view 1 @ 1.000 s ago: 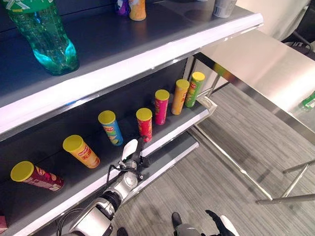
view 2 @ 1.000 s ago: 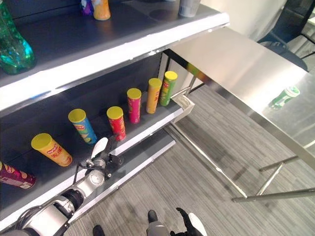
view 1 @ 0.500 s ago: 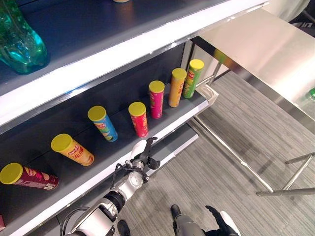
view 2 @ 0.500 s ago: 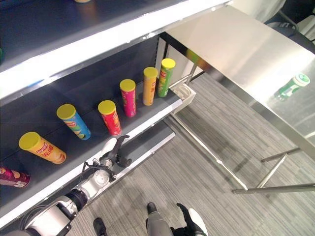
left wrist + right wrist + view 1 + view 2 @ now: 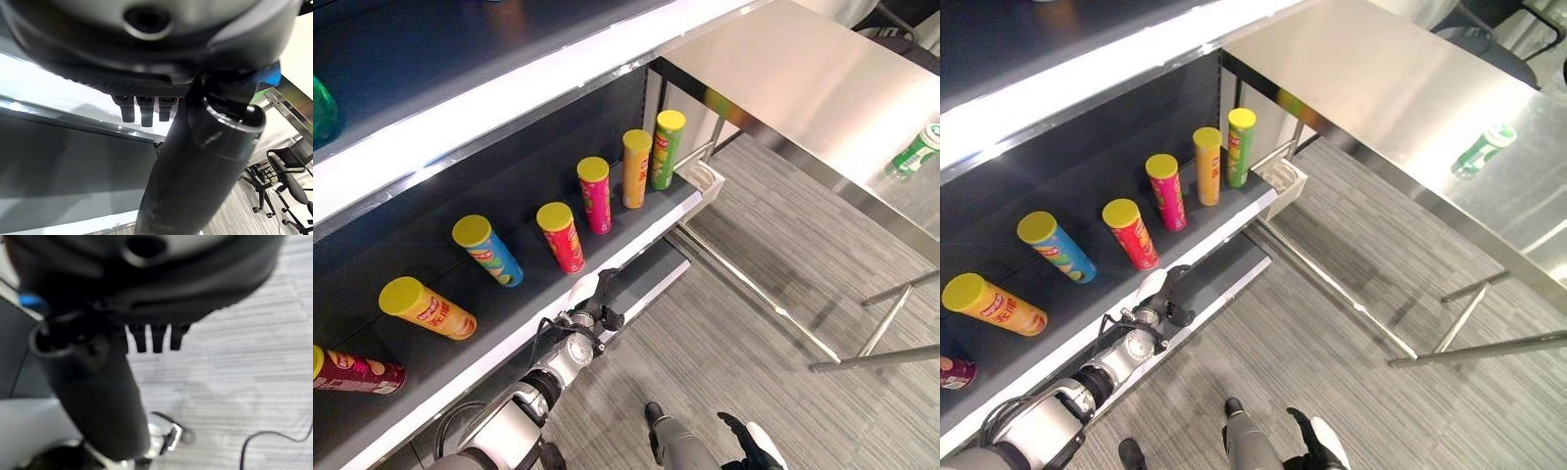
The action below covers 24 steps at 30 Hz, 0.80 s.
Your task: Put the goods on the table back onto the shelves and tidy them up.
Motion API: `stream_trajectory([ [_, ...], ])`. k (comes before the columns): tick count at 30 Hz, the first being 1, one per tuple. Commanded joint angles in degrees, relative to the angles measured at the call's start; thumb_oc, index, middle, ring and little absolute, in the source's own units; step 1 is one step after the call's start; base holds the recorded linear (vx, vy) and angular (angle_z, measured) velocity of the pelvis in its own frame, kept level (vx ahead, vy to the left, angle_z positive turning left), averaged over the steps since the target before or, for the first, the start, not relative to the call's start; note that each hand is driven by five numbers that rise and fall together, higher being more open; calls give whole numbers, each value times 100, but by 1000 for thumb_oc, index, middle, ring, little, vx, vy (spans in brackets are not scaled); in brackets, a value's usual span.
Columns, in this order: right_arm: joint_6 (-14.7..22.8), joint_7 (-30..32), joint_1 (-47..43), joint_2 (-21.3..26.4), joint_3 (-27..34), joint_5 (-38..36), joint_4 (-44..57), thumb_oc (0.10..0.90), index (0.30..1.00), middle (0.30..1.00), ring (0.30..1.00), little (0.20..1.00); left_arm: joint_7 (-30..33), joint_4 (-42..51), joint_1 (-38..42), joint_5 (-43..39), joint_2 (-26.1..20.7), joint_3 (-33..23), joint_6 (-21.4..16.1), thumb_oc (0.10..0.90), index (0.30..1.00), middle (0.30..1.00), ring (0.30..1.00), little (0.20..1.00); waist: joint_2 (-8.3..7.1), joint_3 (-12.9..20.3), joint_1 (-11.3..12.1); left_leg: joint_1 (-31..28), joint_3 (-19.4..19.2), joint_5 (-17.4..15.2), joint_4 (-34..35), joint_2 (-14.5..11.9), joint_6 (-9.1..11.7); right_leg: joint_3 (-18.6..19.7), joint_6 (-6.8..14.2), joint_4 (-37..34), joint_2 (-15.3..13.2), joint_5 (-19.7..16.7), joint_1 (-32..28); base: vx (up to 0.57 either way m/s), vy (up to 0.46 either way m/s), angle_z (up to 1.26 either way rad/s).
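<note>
On shelf (image 5: 636,240), seven cans (image 5: 560,235), table (image 5: 803,88), one bottle (image 5: 913,153)

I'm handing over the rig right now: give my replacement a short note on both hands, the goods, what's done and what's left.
Left robot hand: open, empty, by the front edge of the dark lower shelf.
Right robot hand: low over the floor, open, empty.
Done: yellow-lidded snack tubes stand in a row on that shelf, from the orange tube to the green tube; a maroon tube stands at the left end.
Left: the green plastic bottle stands on the steel table; fetch and shelve it.
</note>
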<state>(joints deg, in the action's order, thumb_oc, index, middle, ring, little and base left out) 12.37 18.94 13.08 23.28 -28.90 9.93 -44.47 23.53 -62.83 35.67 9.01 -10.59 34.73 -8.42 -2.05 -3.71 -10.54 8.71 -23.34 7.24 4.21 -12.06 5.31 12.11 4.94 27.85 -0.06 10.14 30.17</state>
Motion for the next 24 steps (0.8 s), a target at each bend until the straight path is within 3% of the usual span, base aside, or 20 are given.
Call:
stream_trajectory([
  [1, 297, 63, 388, 154, -77, -52, 327, 800, 900, 900, 900, 900, 476, -243, 869, -139, -107, -522, -319, 800, 900, 900, 900, 900, -173, 147, -25, 4, 147, -386, -421, -447, 329, 61, 558, -1760, -584, -1000, -731, -11, -17, -7],
  [24, 440, 8, 372, 163, -147, -36, 326, 800, 900, 900, 900, 900, 735, -611, 1368, -132, -781, -777, -274, 800, 900, 900, 900, 900, -322, 207, -200, 331, 94, -439, -668, -563, 363, 154, 546, -1730, -507, -1127, -371, -7, -7, -3],
])
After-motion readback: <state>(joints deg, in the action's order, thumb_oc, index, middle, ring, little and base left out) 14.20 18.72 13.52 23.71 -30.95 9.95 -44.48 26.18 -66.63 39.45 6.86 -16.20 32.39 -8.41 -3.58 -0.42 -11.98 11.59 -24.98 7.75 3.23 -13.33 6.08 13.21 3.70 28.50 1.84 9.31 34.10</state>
